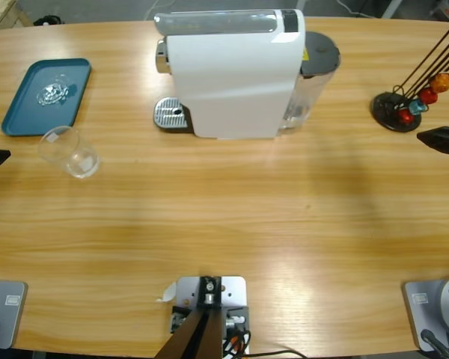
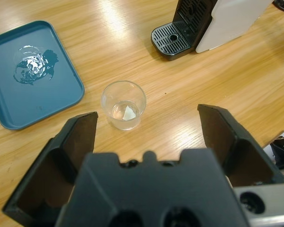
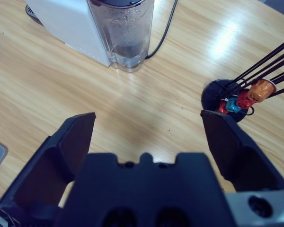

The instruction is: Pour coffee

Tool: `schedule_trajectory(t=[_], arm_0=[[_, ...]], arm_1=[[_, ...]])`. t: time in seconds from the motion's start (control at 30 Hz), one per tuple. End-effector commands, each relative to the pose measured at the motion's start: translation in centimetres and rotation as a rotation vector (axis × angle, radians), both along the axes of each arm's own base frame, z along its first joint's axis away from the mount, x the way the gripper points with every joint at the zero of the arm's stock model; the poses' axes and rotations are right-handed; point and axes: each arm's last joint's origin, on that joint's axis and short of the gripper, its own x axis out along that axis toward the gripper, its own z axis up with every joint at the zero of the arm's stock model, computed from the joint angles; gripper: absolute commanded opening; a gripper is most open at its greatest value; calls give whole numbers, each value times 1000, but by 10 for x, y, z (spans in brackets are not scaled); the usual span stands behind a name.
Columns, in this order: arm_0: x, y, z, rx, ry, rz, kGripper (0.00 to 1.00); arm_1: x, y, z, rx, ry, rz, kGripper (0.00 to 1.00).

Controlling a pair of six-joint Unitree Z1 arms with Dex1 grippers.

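Left gripper [image 2: 146, 130] jaws apart above clear cup [image 2: 123, 104], right gripper [image 3: 149, 127] jaws apart, no legible writing

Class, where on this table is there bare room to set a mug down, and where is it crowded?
Free: the wide table stretch before the coffee machine. Crowded: the left end, tray beside cup; the capsule rack at right.

The left tool [image 2: 146, 127] hangs with its jaws spread wide above the wooden counter [image 2: 255, 80]. Between them stands an upright clear plastic cup [image 2: 123, 104]. Beside it lies a teal tray [image 2: 31, 75] holding spilled liquid [image 2: 32, 66]. Beyond stands a white coffee machine [image 2: 222, 21], its perforated drip tray [image 2: 172, 40] nearest the cup.
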Motion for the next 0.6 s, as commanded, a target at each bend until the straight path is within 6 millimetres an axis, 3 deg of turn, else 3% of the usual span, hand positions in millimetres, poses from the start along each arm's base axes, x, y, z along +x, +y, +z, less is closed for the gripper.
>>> schedule_trajectory(t=[0.03,0.33,0.43,0.6], arm_0=[[1,1,-5,8,18,19,913],[5,-2,-3,5,34,13,913],[27,-18,7,-33,106,-8,954],[89,-56,41,-169,213,25,987]], arm_1=[[-7,-4,-8,6,2,-11,1000],[-8,-5,-8,9,-4,-13,1000],[-7,-4,-8,7,2,-11,1000],[-8,-5,-8,10,-3,-10,1000]])
